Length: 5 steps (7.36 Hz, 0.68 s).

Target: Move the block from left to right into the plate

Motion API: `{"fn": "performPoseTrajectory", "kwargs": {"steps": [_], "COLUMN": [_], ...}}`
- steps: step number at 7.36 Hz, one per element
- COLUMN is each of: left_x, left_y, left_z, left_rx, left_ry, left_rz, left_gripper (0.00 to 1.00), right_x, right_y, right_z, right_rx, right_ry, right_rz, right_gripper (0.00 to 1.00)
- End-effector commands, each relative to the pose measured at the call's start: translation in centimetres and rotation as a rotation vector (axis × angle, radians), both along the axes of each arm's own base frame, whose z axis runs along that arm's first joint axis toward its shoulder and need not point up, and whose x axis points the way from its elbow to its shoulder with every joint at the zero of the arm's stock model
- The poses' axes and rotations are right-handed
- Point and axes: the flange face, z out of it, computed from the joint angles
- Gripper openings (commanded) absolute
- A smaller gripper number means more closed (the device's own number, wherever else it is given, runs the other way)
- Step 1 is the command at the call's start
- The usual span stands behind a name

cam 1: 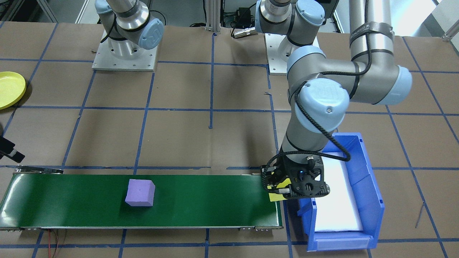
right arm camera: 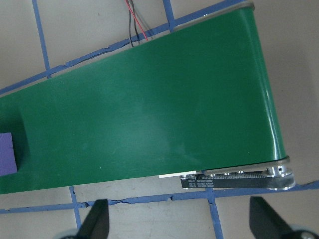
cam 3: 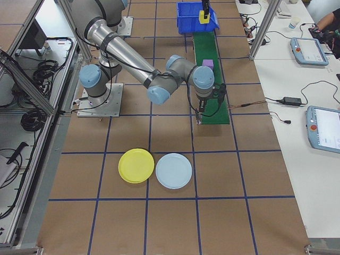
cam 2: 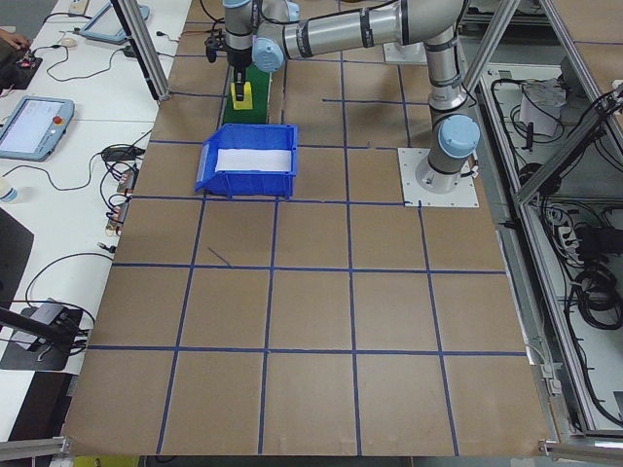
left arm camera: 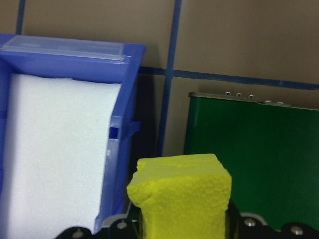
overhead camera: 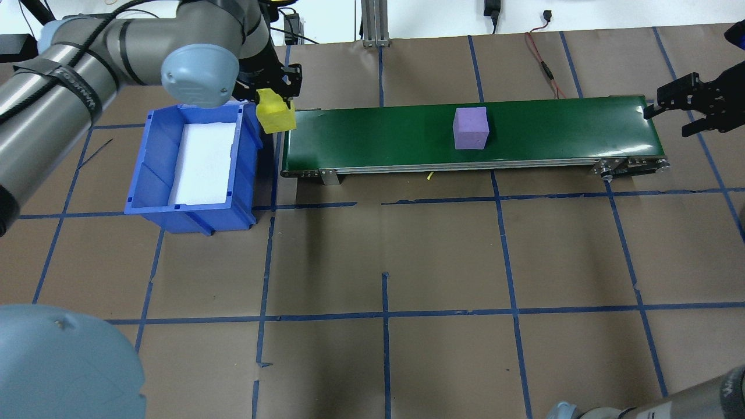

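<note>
the left claw (overhead camera: 278, 100) is clamped on a yellow foam block (overhead camera: 275, 117), holding it just above the gap between the blue bin (overhead camera: 152, 174) and the near end of the green conveyor belt (overhead camera: 378, 139). in the left wrist view the block fills the bottom of the frame between the two fingers, with the bin's white foam liner (left arm camera: 55, 149) on one side and the belt's green surface on the other. whether the block's lower edge touches the belt i cannot tell.

a purple block (overhead camera: 471, 128) sits on the belt, a little past its middle towards the robot's right, apart from both claws.

the right claw (overhead camera: 684, 110) hangs just off the far end of the belt, its fingers (right arm camera: 97, 224) spread wide apart with nothing between them. its wrist view looks down on the belt's end and catches a corner of the purple block at the frame's edge.

the yellow plate (cam 3: 136, 165) lies flat on the brown paper-covered table (overhead camera: 442, 256) on the robot's right, well away from the belt. a pale blue plate (cam 3: 173, 170) lies just beside it, the two rims seemingly touching.
</note>
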Motion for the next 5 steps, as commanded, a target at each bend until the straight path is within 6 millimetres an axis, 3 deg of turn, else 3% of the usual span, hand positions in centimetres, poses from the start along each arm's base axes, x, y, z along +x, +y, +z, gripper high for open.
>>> {"fn": "performPoseTrajectory", "kwargs": {"steps": [1, 3, 5], "left_x": [-3.3, -3.5, -3.8], "left_y": [-0.2, -0.8, -1.1], "left_z": [-2.3, -4.0, -5.6], "left_rx": [-0.029, -0.055, -0.048], "left_ry": [0.003, 0.005, 0.006], "left_rz": [-0.081, -0.119, -0.119], "left_gripper": [0.28, 0.28, 0.28], "right_x": [-0.1, 0.1, -0.9], "right_y": [0.0, 0.0, -1.5], "right_z": [-0.1, -0.8, -1.0], "right_rx": [-0.011, -0.066, -0.059], "right_ry": [0.011, 0.025, 0.026], "right_rz": [0.006, 0.164, 0.144], "right_gripper": [1.0, 1.0, 1.0]}}
